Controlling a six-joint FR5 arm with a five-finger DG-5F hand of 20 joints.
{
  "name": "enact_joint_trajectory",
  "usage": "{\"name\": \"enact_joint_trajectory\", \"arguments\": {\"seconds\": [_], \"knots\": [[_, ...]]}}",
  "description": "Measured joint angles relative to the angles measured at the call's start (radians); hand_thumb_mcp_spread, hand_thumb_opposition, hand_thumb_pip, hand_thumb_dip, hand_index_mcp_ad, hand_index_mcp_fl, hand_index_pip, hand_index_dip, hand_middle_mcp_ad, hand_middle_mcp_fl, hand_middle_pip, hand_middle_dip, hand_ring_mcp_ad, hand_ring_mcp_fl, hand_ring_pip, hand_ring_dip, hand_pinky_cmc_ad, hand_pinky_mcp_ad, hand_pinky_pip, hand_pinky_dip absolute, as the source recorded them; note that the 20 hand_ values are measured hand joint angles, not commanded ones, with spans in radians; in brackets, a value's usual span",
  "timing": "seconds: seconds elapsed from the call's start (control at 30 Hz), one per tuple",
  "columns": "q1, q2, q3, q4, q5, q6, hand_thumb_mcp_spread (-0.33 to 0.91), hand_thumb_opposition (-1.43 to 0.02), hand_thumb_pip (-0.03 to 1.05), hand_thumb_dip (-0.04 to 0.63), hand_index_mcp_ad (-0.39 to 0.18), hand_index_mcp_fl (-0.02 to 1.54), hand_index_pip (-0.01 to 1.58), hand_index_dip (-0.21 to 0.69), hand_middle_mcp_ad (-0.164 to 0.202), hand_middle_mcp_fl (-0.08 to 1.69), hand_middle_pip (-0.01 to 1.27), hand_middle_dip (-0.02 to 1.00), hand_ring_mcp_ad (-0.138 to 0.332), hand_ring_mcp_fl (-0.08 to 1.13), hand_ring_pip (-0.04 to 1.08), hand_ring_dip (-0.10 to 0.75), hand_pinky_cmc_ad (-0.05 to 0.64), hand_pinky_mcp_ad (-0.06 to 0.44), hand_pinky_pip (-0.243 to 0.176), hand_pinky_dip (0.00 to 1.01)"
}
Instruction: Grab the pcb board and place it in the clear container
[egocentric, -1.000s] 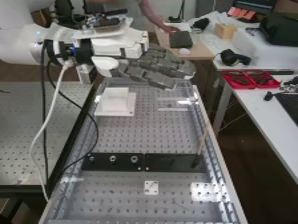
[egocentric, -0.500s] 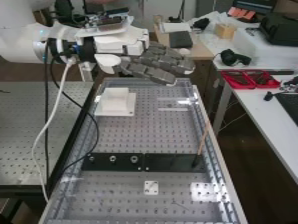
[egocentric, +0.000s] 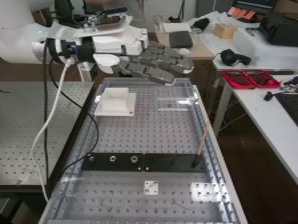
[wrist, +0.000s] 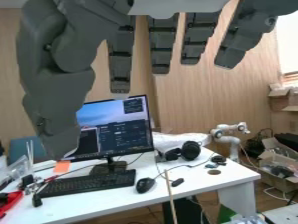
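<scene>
On the left of the bench (egocentric: 133, 137) sits a white block (egocentric: 115, 106). Next is a small white plate (egocentric: 151, 191) with holes; I cannot tell if that or something else is the pcb board. The robot hand (egocentric: 157, 72) hangs above the far end, open, fingers straight, holding nothing. Right of the block is what may be the clear container (egocentric: 174, 109). The board should be light, stiff and easy to hurt, so pinch its edges gently.
</scene>
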Motion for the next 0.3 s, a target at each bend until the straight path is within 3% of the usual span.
{"name": "enact_joint_trajectory", "arguments": {"seconds": [0.3], "knots": [[-0.003, -0.002, 0.0, 0.005, -0.009, -0.003, 0.49, -0.76, 0.3, 0.22, -0.164, 0.33, 0.28, 0.384, 0.058, 0.11, 0.13, 0.18, 0.103, 0.02, 0.11, 0.051, 0.281, 0.215, -0.033, 0.16]]}}
